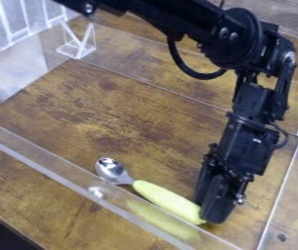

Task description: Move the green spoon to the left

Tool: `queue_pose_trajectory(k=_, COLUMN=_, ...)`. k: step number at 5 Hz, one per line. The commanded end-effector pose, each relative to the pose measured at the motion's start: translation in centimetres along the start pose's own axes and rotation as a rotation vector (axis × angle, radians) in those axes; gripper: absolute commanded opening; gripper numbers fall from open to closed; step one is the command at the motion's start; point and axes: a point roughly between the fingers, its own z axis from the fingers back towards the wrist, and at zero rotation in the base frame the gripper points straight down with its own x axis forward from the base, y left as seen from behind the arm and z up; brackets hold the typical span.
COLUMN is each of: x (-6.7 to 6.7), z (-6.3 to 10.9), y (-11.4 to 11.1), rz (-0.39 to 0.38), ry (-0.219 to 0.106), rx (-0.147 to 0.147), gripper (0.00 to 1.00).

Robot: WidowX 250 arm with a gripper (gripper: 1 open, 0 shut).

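The green spoon (pixel 158 197) lies flat on the wooden tabletop (pixel 138 107) near the front acrylic wall. Its shiny metal bowl (pixel 112 170) points left and its yellow-green handle runs to the right. My gripper (pixel 213 209) hangs from the black arm (pixel 249 107) with its tips down at the handle's right end, touching or almost touching it. The dark fingers merge with the arm's body, so the gap between them does not show.
A low clear acrylic wall (pixel 60 174) runs along the front edge and carries a pale reflection of the handle. A clear acrylic stand (pixel 73 39) is at the back left. Another acrylic wall (pixel 292 186) closes the right side.
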Motion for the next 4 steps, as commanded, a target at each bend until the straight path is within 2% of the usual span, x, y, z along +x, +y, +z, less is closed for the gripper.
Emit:
queue_pose_trajectory(k=1, x=-2.5, z=-0.2, y=-0.7, rz=-0.037, ry=0.089, rx=-0.032, gripper=1.0)
queue_pose_trajectory(k=3, x=-3.4, z=-1.3, y=2.0, rz=-0.054, ry=0.069, rx=-0.061, gripper=1.0)
queue_pose_trajectory(k=4, x=-3.1, z=-1.6, y=2.1, rz=-0.056, ry=0.044, rx=-0.075, gripper=0.0)
